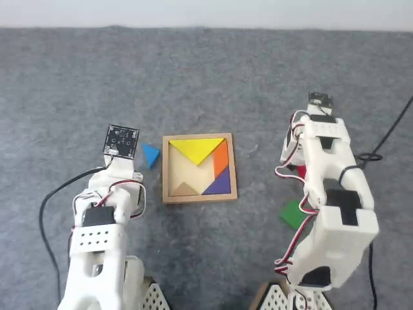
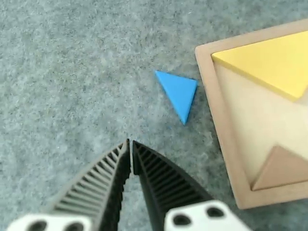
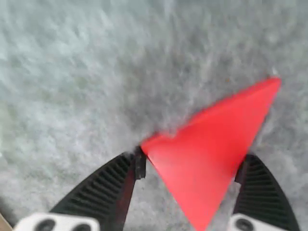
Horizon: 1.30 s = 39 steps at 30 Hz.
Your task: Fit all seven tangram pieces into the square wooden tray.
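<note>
All grey felt point(image 1: 64, 77) (pale wall point(image 1: 206, 11) behind); left jaws together, right jaws clamp red triangle point(image 3: 211, 163).

Blue triangle point(image 2: 179, 91), red triangle point(image 3: 211, 159), yellow triangle point(image 1: 195, 150), green piece point(image 1: 292, 214), tan tray point(image 1: 200, 199), grey mat point(image 1: 193, 77)

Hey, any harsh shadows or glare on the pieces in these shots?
High view: soft even light, no glare on the square wooden tray. Left wrist view: small blue triangle casts almost no shadow. Right wrist view: red triangle evenly lit, no glare.
</note>
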Each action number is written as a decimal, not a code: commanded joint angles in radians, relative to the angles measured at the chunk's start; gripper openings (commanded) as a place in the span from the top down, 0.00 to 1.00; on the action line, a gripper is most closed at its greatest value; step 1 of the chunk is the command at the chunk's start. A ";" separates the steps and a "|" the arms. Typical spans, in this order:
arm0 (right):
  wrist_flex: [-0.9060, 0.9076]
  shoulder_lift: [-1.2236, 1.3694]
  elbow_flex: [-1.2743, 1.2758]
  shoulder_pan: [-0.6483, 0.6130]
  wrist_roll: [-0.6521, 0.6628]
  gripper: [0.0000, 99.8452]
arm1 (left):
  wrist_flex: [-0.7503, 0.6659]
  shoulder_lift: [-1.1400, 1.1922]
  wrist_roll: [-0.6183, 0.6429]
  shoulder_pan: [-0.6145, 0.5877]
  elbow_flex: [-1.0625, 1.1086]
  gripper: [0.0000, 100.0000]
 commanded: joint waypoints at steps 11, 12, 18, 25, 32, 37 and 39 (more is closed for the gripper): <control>0.170 0.222 -0.361 -0.030 -0.021 0.58 | -0.026 -0.026 -0.008 -0.009 -0.008 0.99; 0.193 0.246 -0.394 -0.028 -0.021 0.59 | -0.026 -0.026 -0.008 -0.009 -0.008 0.99; 0.358 0.378 -0.582 -0.028 -0.023 0.65 | -0.028 -0.026 -0.008 -0.009 -0.008 0.99; 0.430 0.426 -0.638 -0.024 -0.021 0.84 | -0.028 -0.026 -0.008 -0.009 -0.008 0.99; 0.432 0.424 -0.638 0.044 -0.015 0.85 | -0.028 -0.025 -0.009 -0.009 -0.008 0.99; 0.476 0.394 -0.657 0.047 -0.006 0.85 | -0.028 -0.025 -0.009 -0.009 -0.008 0.99; 0.489 0.360 -0.657 0.042 0.018 0.85 | -0.028 -0.025 -0.009 -0.009 -0.008 0.99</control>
